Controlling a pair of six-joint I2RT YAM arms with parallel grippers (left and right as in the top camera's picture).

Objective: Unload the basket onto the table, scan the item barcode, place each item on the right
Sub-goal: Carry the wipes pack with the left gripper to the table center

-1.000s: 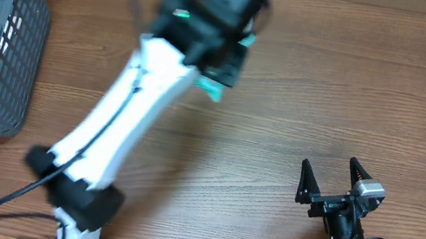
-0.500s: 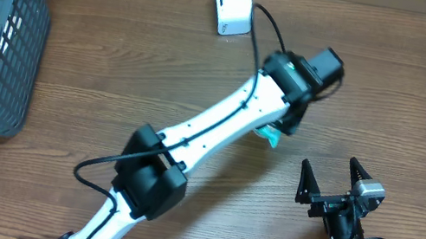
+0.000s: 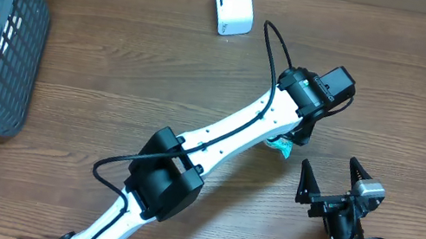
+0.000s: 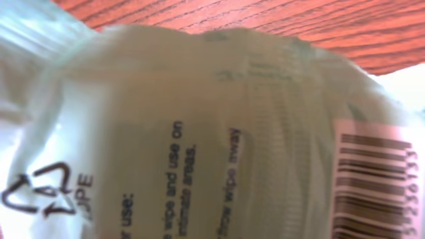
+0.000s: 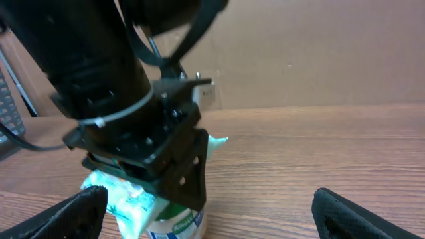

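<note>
White-shelled left arm [image 3: 228, 135] with black joints [image 3: 166, 183] and black cable [image 3: 96, 167].

Glossy, crinkled, seemingly soft plastic wipes packet [image 4: 199, 133]; matt wood-grain table [image 3: 118, 59]; plastic mesh basket [image 3: 29, 43].

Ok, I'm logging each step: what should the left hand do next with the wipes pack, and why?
Probably lower and open the left hand, releasing the white-and-green plastic wipes pack: it has swung away from the small white scanner and now hangs low over the wooden table.
</note>
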